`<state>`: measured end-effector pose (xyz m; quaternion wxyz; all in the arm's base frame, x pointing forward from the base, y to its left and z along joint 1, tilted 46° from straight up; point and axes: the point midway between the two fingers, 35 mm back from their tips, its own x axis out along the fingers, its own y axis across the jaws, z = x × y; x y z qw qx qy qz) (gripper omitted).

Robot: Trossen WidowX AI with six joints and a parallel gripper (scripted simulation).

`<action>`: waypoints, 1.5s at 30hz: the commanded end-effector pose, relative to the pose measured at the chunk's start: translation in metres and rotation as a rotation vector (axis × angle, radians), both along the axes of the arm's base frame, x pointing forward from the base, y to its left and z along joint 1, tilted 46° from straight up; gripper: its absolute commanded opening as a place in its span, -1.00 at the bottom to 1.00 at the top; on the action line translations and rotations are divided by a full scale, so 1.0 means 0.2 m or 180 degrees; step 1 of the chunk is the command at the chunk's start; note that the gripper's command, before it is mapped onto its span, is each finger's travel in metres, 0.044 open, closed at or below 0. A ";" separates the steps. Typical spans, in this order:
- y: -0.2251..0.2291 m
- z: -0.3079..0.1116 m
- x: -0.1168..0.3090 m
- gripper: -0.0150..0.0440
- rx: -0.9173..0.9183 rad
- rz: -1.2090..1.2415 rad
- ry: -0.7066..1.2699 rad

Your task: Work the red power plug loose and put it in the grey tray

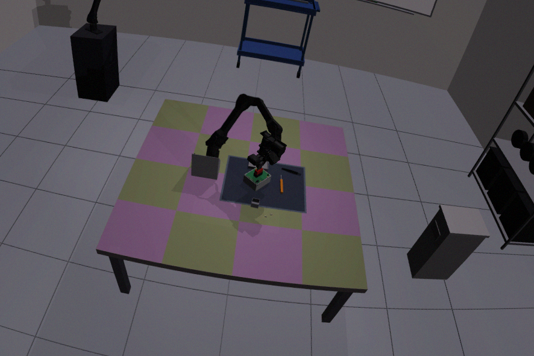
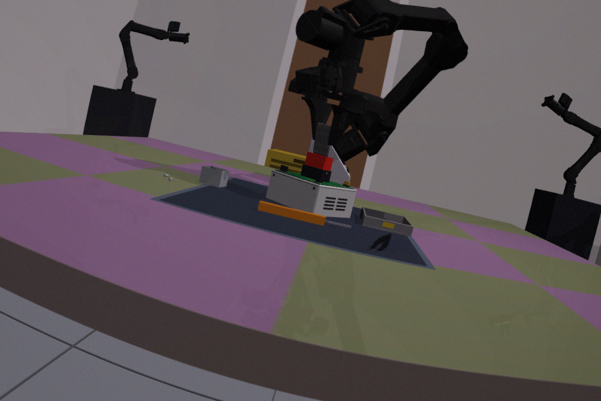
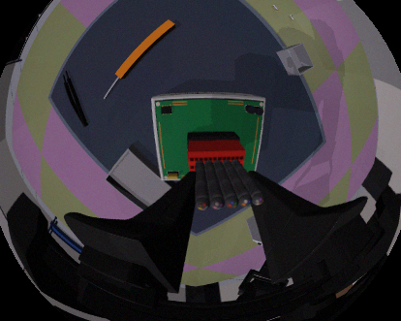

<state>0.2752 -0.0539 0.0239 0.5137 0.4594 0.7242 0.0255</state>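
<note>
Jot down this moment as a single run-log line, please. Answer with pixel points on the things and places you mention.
gripper [image 1: 258, 165] [image 2: 322, 132] [image 3: 221, 177]: shut on red power plug [image 1: 258, 171] [image 2: 319, 161] [image 3: 216, 148] | plug: at its black socket [image 2: 315, 173] [image 3: 213, 136] | grey tray [image 2: 399, 226] [image 3: 140, 176]: beside board housing [image 1: 255, 183] [image 2: 290, 193] [image 3: 154, 138] | release: not yet done
</note>
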 end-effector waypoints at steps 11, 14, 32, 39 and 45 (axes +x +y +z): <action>-0.08 0.03 -0.03 -0.49 0.0205 -0.0204 -0.0212; -0.09 0.01 -0.04 -0.49 0.0374 -0.0305 -0.0308; -0.05 0.08 0.02 -0.49 -0.0237 0.0066 0.0046; -0.08 0.05 -0.01 -0.49 0.0097 -0.0139 -0.0150; -0.11 0.08 -0.01 -0.49 0.0098 -0.0138 -0.0148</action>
